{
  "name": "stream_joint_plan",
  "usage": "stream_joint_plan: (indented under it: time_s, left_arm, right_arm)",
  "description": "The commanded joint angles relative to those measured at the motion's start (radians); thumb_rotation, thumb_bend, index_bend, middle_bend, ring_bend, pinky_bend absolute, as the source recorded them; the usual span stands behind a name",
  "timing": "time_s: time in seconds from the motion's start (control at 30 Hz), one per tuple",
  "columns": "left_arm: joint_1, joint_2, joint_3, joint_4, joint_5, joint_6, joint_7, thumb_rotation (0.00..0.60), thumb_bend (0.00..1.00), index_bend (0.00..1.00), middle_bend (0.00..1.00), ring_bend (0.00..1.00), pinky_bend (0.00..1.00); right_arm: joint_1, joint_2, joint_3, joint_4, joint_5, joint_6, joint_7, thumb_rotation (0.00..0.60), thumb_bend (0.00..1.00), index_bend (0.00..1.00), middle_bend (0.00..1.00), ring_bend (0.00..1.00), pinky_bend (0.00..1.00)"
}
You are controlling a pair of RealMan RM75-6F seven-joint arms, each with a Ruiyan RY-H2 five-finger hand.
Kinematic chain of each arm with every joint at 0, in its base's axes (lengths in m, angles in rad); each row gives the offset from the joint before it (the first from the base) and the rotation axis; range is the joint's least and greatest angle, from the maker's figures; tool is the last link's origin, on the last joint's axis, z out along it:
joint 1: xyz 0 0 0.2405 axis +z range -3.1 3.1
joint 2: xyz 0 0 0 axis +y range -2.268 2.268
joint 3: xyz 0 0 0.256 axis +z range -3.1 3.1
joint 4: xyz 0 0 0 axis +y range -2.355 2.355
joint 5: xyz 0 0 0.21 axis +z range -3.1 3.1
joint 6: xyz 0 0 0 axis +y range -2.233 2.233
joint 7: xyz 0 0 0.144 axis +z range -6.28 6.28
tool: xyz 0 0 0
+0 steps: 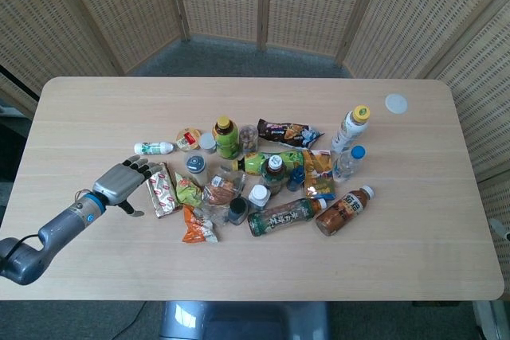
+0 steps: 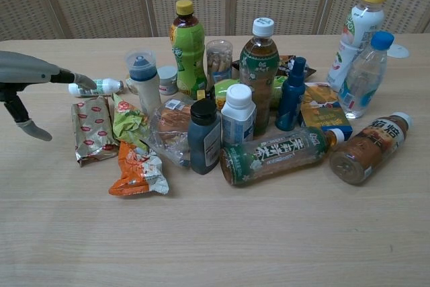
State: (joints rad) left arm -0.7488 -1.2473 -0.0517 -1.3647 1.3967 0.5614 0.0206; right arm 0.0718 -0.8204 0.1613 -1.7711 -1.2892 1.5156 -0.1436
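Head view shows your left hand at the left of the table, fingers spread and stretched forward with the thumb hanging down, holding nothing. Its fingertips reach just beside the gold-and-red wrapped bar, which lies flat at the left edge of the pile; whether they touch it you cannot tell. In the chest view the same hand comes in from the left edge, fingertips close to the small white bottle lying on its side just behind the bar.

Moving right, a crumpled green snack bag sits beside the bar, with an orange snack bag nearer you. Behind them a clear cup with a blue lid stands upright, and a green tea bottle with a yellow cap stands just beside it.

At the middle, a dark bottle with a black cap and a white-capped bottle stand side by side, touching a green bottle lying on its side.

Further right, a brown drink bottle lies tilted on the table, with a blue-capped clear bottle and a yellow-capped bottle upright behind it. A white lid lies apart near the far right corner.

A bit of your right hand shows at the right edge of the head view.
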Motion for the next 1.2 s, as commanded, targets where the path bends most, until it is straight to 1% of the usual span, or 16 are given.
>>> stream_joint_plan:
  time_s: [0.03,0.27,0.43,0.57,0.67,0.8,0.9,1.0,1.1,1.2]
  left_arm:
    - [-0.026,-0.039,-0.003,0.034,-0.014,-0.021,0.006,0.465,0.17,0.00,0.00,0.00,0.00]
    - [-0.068,-0.113,0.011,0.110,-0.046,-0.080,0.022,0.466,0.17,0.00,0.00,0.00,0.00]
    - [-0.075,-0.108,0.036,0.111,-0.068,-0.106,0.035,0.462,0.17,0.00,0.00,0.00,0.00]
    - [-0.060,-0.053,0.067,0.055,-0.076,-0.104,0.045,0.453,0.17,0.00,0.00,0.00,0.00]
    - [-0.033,0.020,0.100,-0.024,-0.072,-0.081,0.055,0.441,0.17,0.00,0.01,0.00,0.00]
    - [0.017,0.135,0.151,-0.141,-0.065,-0.027,0.077,0.428,0.17,0.00,0.03,0.00,0.00]
    - [0.062,0.213,0.179,-0.226,-0.063,0.029,0.071,0.420,0.17,0.00,0.04,0.00,0.00]
    - [0.107,0.270,0.197,-0.283,-0.042,0.092,0.047,0.420,0.17,0.00,0.03,0.00,0.00]
    - [0.144,0.279,0.200,-0.287,0.000,0.163,0.026,0.419,0.17,0.00,0.00,0.00,0.00]
    - [0.159,0.248,0.191,-0.246,0.042,0.207,0.003,0.420,0.17,0.00,0.00,0.00,0.00]
  right_arm:
    - [-0.004,0.003,0.000,-0.001,0.004,0.003,-0.001,0.514,0.02,0.00,0.00,0.00,0.00]
    - [-0.011,0.006,0.000,-0.003,0.007,0.008,-0.004,0.514,0.03,0.00,0.00,0.00,0.00]
    - [-0.014,0.007,0.001,-0.006,0.005,0.012,-0.009,0.512,0.03,0.00,0.00,0.00,0.00]
    - [-0.014,0.006,0.002,-0.009,-0.002,0.017,-0.011,0.514,0.03,0.00,0.00,0.00,0.00]
    - [-0.015,0.002,0.002,-0.008,-0.007,0.020,-0.007,0.517,0.03,0.00,0.00,0.00,0.00]
    - [-0.014,-0.004,0.001,-0.006,-0.013,0.019,-0.005,0.513,0.03,0.00,0.00,0.00,0.00]
    - [-0.013,-0.009,0.001,-0.007,-0.018,0.019,-0.006,0.515,0.03,0.00,0.00,0.00,0.00]
    - [-0.009,-0.014,0.002,-0.007,-0.021,0.017,-0.007,0.514,0.02,0.00,0.00,0.00,0.00]
    - [-0.004,-0.019,0.003,-0.008,-0.026,0.011,-0.010,0.515,0.02,0.00,0.00,0.00,0.00]
    - [0.002,-0.022,0.004,-0.011,-0.033,0.008,-0.012,0.512,0.02,0.00,0.00,0.00,0.00]
